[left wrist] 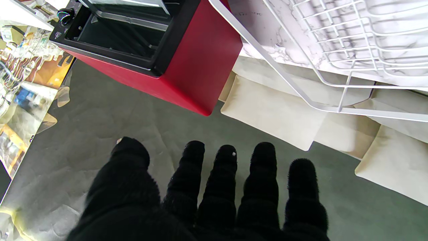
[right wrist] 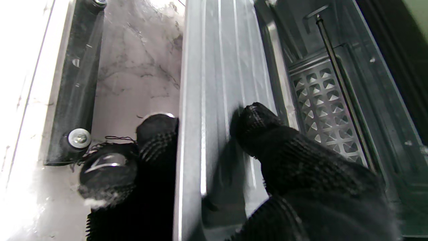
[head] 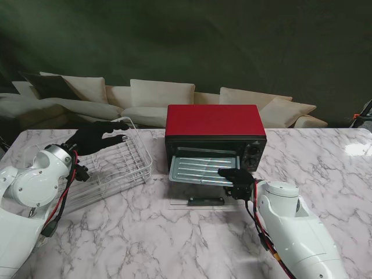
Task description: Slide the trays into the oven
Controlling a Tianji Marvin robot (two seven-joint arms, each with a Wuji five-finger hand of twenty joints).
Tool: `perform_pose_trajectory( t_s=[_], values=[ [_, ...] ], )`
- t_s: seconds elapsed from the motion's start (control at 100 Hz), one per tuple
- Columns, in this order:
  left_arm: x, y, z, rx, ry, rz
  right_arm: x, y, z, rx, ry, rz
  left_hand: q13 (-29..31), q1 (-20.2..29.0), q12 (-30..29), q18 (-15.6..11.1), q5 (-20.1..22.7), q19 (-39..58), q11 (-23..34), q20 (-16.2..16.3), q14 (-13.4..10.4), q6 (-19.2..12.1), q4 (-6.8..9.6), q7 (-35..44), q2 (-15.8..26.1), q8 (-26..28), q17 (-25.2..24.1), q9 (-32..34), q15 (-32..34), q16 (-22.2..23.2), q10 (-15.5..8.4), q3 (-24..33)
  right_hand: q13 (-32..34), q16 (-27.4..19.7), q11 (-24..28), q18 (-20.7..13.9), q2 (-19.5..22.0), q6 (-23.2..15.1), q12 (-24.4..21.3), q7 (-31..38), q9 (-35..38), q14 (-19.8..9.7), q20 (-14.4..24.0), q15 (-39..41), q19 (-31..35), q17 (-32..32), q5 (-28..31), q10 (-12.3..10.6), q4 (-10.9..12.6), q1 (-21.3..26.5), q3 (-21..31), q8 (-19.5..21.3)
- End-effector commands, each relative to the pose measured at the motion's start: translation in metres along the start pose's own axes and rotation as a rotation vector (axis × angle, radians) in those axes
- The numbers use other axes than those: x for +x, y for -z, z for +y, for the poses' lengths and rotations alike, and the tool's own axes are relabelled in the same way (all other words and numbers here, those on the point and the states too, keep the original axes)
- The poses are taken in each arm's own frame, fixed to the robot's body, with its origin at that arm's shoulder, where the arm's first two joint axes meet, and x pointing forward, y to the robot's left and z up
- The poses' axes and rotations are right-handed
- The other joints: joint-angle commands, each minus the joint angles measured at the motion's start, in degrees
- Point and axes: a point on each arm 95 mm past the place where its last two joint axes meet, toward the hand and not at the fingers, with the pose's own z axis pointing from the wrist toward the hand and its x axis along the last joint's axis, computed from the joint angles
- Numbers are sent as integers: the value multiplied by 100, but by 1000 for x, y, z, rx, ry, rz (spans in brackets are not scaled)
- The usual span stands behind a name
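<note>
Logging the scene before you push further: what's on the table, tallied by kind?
Oven: 1
Tray: 1, held by the right hand
Wire rack: 1, the left hand open over it
Total: 3

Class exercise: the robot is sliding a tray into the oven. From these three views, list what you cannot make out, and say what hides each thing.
1. How deep the metal tray reaches into the red oven: stand view, the roof hides it.
2. Dial markings: too small there.
3. Right hand grip under the tray: wrist view, the tray covers it.
4. Part of the wire rack's back edge: stand view, the open left hand hovers in front.
</note>
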Motion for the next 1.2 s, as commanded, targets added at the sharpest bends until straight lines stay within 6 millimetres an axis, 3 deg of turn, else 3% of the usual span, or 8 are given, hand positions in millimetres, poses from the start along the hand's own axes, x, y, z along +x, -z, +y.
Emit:
perform_pose_trajectory(
  t_s=[0.0, 0.85, 1.13, 1.19],
  values=[
    [0, -1, 2, -20, -2, -2, -2, -3, 0, -6, -10, -9, 92, -28, 69, 171, 115, -76, 6, 119, -20, -156, -53, -14, 216, 66, -27, 122, -4, 63, -54, -170, 232, 27, 139, 44, 485, -1463, 82, 406, -20, -309, 61, 239, 421, -81, 484, -96, 246, 345, 456, 378],
    [0, -1, 4, -22, 4, -4, 9, -17, -5, -84, -50, 1, 91, -37, 70, 169, 113, -78, 5, 119, -19, -152, -55, -15, 230, 65, -28, 123, -4, 65, -52, -172, 73, -19, -61, 173, 535, -1445, -44, 377, -119, -126, 31, -117, 120, -336, 355, -146, 233, 352, 387, 277],
    [0, -1, 6, -26, 8, -6, 13, -22, -12, -116, -79, -5, 95, -38, 71, 174, 119, -79, 6, 120, -23, -159, -56, -12, 233, 66, -31, 125, -2, 67, -57, -173, -5, 8, -110, 225, 621, -1319, -266, 388, -213, -4, 42, -403, -79, -451, 132, -118, 215, 395, 221, -32],
    [0, -1, 6, -27, 8, -6, 13, -23, -12, -118, -82, -6, 92, -42, 70, 165, 111, -80, 4, 120, -18, -157, -56, -16, 234, 65, -31, 121, -3, 66, -54, -175, -78, 56, -218, 251, 664, -1217, -478, 410, -265, 91, 55, -631, -228, -556, -69, -133, 229, 429, -19, -396]
  ],
)
